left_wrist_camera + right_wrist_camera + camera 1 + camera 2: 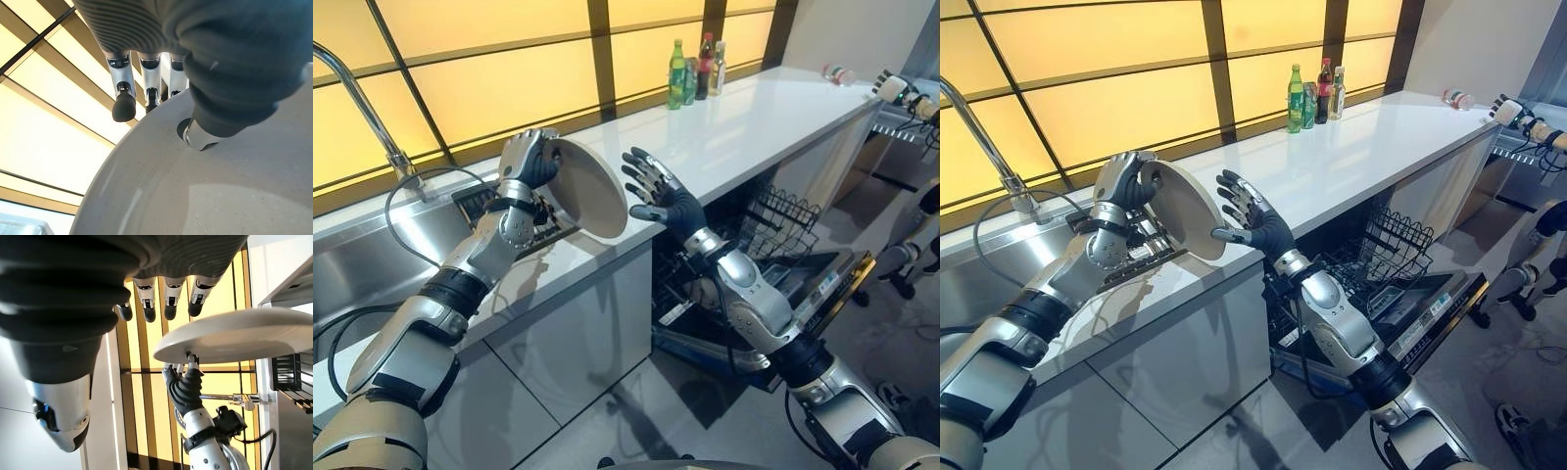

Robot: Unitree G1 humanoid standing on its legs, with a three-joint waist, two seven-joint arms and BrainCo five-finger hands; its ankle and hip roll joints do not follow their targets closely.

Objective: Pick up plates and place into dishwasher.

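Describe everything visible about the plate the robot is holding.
The plate is round, plain off-white and looks ceramic, with a shallow well and a raised rim. It is held up on edge above the white counter, near the dish rack by the sink. The left hand grips its rim, thumb on the inner face. The open right hand sits close beside it, not touching.

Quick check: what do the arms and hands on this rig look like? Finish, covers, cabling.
Both arms are silver-grey shells with black bands at the joints. The left hand and right hand have silver fingers with dark tips, and a dark ribbed cover over the palm and thumb base. A black cable loops beside the left forearm.
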